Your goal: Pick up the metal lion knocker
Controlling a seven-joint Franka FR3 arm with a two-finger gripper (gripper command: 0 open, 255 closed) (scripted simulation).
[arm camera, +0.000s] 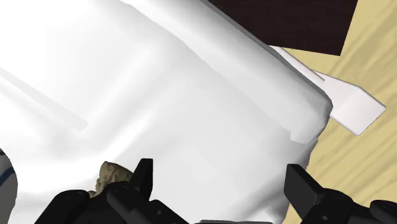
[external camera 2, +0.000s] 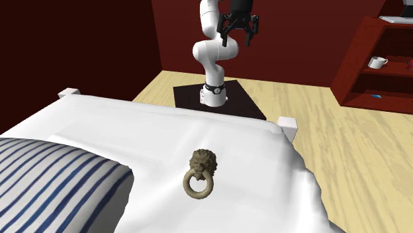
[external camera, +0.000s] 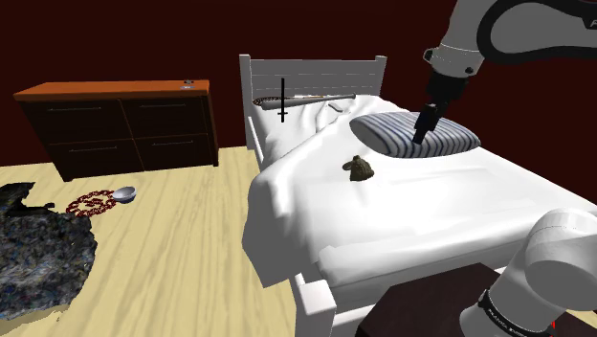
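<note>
Approach stage: end effector, fingers apart, upper centre; lion-head knocker lower centre on bed; descent over it likely next.

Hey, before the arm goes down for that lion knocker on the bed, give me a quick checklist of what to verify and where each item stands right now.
1. Gripper open: ok, its fingers stand apart with nothing between them.
2. Lion knocker in sight: ok, it lies flat on the white bed.
3. Gripper centred over the knocker: not ok, in the wrist view the knocker sits outside one finger, not between the two.
4. Height: not ok, the gripper hangs well above the bed.
5. Striped pillow apart from the knocker: ok, bare bed shows between them.
</note>
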